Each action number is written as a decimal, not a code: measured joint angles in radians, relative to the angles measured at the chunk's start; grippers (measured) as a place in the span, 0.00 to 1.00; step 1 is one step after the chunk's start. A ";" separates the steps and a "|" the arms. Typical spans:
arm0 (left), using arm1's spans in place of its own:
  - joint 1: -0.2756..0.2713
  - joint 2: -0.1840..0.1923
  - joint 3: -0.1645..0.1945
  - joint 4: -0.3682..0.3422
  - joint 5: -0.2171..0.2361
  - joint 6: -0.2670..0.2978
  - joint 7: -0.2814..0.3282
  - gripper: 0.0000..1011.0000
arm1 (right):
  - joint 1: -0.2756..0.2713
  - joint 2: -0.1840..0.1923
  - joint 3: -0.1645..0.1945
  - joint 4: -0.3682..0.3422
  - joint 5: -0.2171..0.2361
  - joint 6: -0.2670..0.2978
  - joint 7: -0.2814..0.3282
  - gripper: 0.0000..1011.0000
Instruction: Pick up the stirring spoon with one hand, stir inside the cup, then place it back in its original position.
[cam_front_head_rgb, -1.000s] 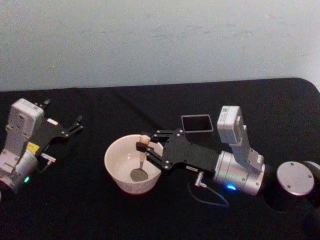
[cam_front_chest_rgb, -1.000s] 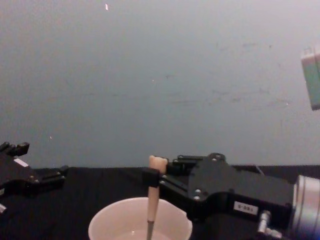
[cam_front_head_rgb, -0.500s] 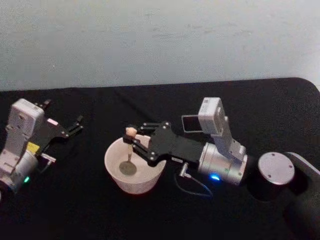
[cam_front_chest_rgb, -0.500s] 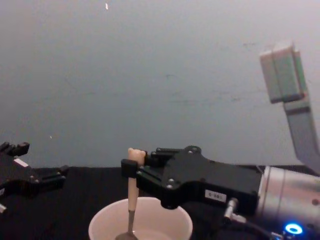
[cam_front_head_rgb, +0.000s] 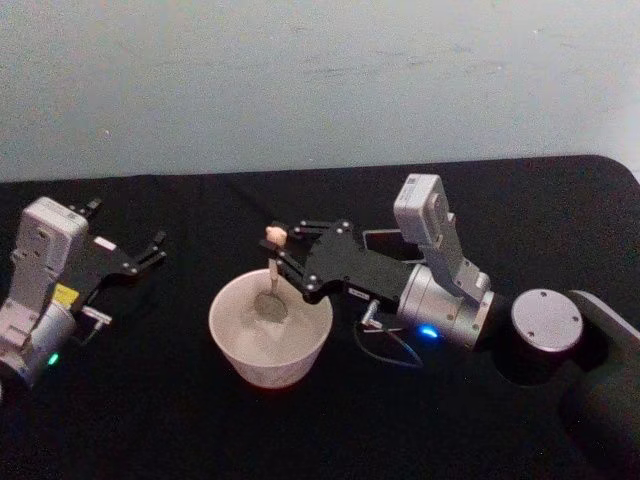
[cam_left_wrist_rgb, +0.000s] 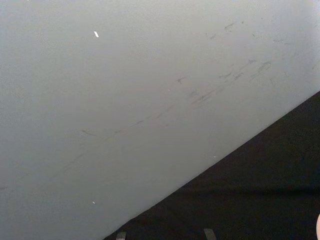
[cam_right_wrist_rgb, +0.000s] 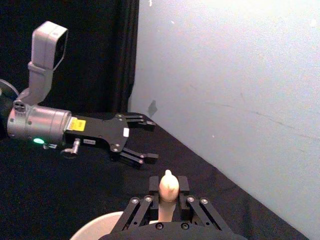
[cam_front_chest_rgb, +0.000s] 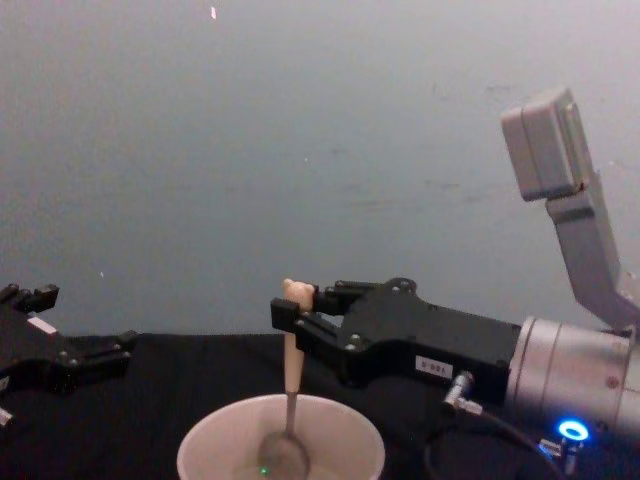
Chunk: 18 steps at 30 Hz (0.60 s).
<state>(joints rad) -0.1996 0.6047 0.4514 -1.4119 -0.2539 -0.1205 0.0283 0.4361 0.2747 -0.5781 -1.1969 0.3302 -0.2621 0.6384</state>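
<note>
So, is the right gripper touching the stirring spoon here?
Touching. Chest view: the right gripper is shut on the stirring spoon, clamping its handle just below the bear head, above the cup. The left gripper sits parked, open.

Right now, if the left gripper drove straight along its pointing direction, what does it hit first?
Probably nothing close: the left gripper points across the black table toward the wall. The right gripper, holding the stirring spoon, looks off that line, though depth is unclear.
</note>
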 joint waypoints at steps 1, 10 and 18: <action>0.000 0.000 0.000 0.000 0.000 0.000 0.000 0.99 | 0.000 0.000 0.002 0.000 -0.001 0.000 0.000 0.21; 0.000 0.000 0.000 0.000 0.000 0.000 0.000 0.99 | -0.017 0.017 0.018 -0.019 -0.005 0.000 -0.001 0.21; 0.000 0.000 0.000 0.000 0.000 0.000 0.000 0.99 | -0.055 0.054 0.037 -0.073 0.002 0.010 0.001 0.21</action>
<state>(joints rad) -0.1995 0.6047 0.4513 -1.4119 -0.2539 -0.1205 0.0283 0.3807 0.3287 -0.5415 -1.2694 0.3323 -0.2523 0.6395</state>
